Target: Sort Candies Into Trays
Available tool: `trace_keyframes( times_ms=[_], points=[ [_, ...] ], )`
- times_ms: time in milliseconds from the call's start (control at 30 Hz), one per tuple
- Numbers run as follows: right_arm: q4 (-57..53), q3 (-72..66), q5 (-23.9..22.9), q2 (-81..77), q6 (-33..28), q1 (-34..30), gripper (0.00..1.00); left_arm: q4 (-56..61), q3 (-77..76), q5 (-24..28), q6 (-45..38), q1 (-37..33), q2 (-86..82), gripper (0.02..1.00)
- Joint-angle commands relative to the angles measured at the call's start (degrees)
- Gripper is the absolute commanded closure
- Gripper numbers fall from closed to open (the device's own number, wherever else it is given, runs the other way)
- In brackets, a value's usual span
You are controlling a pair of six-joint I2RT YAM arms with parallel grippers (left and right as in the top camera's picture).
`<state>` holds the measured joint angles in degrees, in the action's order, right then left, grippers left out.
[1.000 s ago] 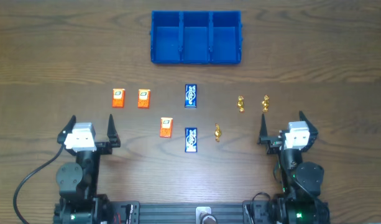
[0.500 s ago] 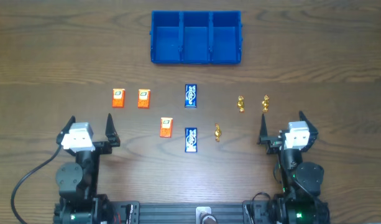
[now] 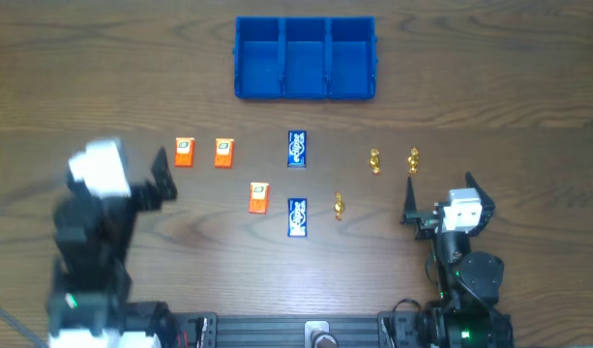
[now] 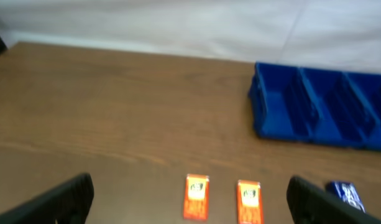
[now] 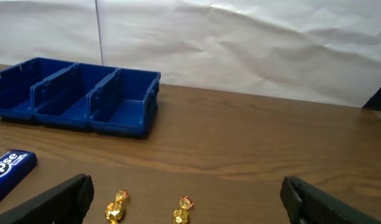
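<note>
Well, at the lower left of the top view the left arm (image 3: pixel 93 208) holds its jaws wide open and empty; the right arm (image 3: pixel 458 217), lower right, likewise. Mid-frame lie 3 orange candies (image 3: pixel 223 153), 2 blue bars (image 3: pixel 296 149) and 3 gold candies (image 3: pixel 374 160). I would grip 1 orange candy across its narrow sides, then carry it to the blue tray (image 3: pixel 306 95) at the upper centre.
</note>
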<state>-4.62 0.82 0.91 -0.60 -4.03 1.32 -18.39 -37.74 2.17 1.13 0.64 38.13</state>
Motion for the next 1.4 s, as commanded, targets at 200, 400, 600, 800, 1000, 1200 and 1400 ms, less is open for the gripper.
trace_keyframes(
  times_ms=[200, 400, 600, 800, 1000, 1200, 1400],
  points=[
    [-0.1, -0.4, -0.4, 0.4, -0.5, 0.3, 0.003, -17.1, -26.1, -1.1, -4.2, -0.6, 42.6, 0.045],
    [-0.1, -0.4, -0.4, 0.4, -0.5, 0.3, 0.003, -17.1, -26.4, 1.1, -5.1, -1.0, 55.7, 0.036],
    [-0.1, -0.4, -0.4, 0.4, -0.5, 0.3, 0.003, -15.6, -26.4, 4.8, -10.2, -0.9, 62.7, 0.020],
    [-0.1, -0.4, -0.4, 0.4, -0.5, 0.3, 0.003, -14.3, -26.4, 6.8, -12.8, -0.3, 66.7, 0.020],
    [-0.1, -0.4, -0.4, 0.4, -0.5, 0.3, 0.003, -13.1, -26.4, 6.4, -12.7, 0.2, 68.7, 0.020],
    [-0.1, -0.4, -0.4, 0.4, -0.5, 0.3, 0.003, -12.2, -26.4, 5.7, -12.7, 0.2, 69.5, 0.018],
    [-0.1, -0.4, -0.4, 0.4, -0.5, 0.3, 0.003, -12.0, -26.4, 4.7, -12.7, 0.2, 69.7, 0.224]
  ],
)
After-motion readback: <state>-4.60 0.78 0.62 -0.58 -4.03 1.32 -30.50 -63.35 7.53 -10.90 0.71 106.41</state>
